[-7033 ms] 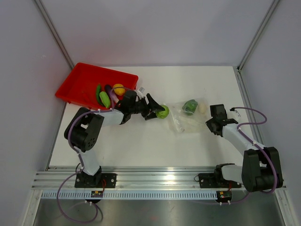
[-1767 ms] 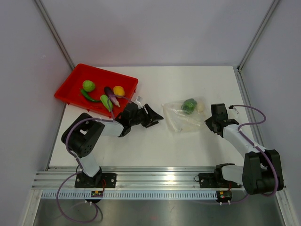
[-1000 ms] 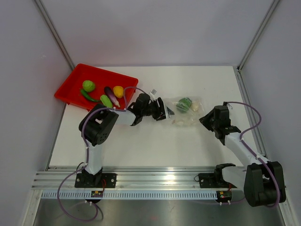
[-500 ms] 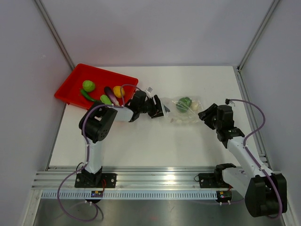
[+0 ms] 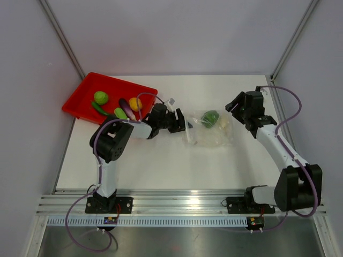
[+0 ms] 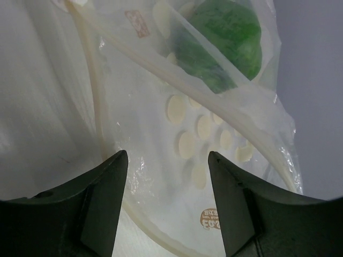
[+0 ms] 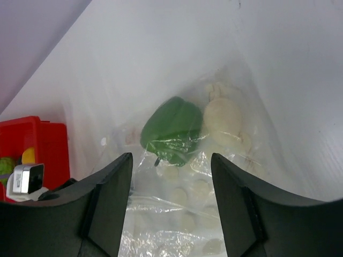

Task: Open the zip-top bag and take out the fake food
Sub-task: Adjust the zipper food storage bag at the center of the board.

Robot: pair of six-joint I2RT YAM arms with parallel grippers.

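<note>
The clear zip-top bag (image 5: pixel 210 134) lies flat on the white table. Inside it are a green pepper (image 5: pixel 210 116) and a pale piece (image 5: pixel 224 123). My left gripper (image 5: pixel 183 125) is open at the bag's left edge. In the left wrist view the bag (image 6: pixel 203 123) spreads between and beyond the spread fingers (image 6: pixel 104 187), with the green pepper (image 6: pixel 228 37) further in. My right gripper (image 5: pixel 232 104) hangs open above the bag's far right side, holding nothing. The right wrist view looks down on the bag (image 7: pixel 177 214), the green pepper (image 7: pixel 174 128) and the pale piece (image 7: pixel 225 115).
A red tray (image 5: pixel 86 88) at the far left holds a round green piece (image 5: pixel 100 97), a long green one (image 5: pixel 99 108), a purple eggplant (image 5: pixel 124 107) and a yellow piece (image 5: pixel 135 103). The tray's corner (image 7: pixel 37 142) shows in the right wrist view. Grey walls and metal posts border the table.
My right gripper opened, let go of the bag and rose toward the far right. The bag settled flat. My left gripper closed a little at the bag's left edge.
</note>
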